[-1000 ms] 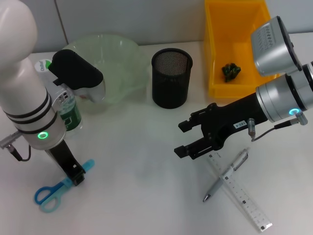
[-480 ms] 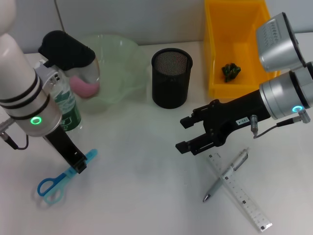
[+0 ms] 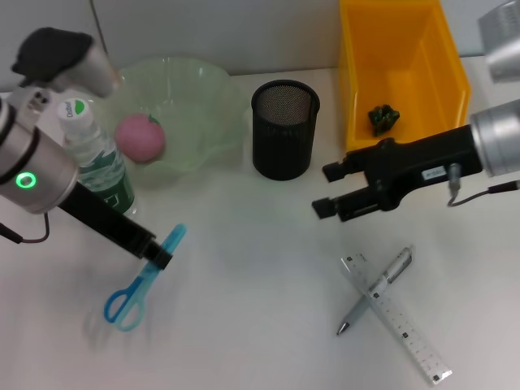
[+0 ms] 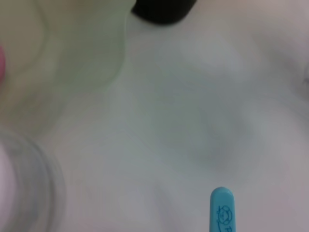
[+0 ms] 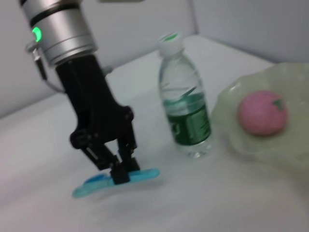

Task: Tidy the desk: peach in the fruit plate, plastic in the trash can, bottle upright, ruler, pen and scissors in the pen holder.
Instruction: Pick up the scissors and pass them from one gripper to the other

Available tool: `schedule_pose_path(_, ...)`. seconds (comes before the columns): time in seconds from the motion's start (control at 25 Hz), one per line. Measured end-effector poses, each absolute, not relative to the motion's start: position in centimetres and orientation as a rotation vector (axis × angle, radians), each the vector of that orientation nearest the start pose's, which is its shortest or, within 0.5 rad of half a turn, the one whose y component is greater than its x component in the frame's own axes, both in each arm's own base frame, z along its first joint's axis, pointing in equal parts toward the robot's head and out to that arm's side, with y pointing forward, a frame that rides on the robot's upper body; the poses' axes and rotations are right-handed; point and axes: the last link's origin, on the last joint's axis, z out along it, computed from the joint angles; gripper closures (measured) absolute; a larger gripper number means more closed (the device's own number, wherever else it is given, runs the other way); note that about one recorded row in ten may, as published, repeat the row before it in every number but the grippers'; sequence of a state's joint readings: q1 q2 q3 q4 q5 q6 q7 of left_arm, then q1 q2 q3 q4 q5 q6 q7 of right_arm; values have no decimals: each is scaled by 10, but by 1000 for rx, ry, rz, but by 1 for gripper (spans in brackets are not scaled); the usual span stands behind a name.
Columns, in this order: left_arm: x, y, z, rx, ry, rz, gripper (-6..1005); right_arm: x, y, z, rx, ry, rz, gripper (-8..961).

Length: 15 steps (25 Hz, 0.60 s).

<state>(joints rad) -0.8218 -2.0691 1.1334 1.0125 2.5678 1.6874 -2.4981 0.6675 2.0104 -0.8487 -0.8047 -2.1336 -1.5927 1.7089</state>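
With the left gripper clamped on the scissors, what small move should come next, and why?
Probably carry them toward the pen holder. The left gripper grips the scissors by the blades, handles hanging free, and the holder stands open ahead to its right.

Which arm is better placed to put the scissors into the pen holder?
The left. Its pincer is shut on the scissors, lifting the blade end. The right pincer is open and empty, beside the pen holder.
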Motion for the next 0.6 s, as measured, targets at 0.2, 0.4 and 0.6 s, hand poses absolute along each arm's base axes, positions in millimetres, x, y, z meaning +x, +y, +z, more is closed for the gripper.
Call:
schedule_pose_path(0.2, -181, 363, 5, -2791, -1320, 134, 785, 231, 368, 40, -2814, 732, 452, 181)
schedule_pose_path(0.4, -189, 349, 4, -2838, -1394, -264, 782, 234, 373, 55, -2710, 767, 576, 182)
schedule_pose_path(0.6, -197, 343, 11, -2775, -1411, -760, 780, 229, 380, 64, -2615, 722, 711, 182)
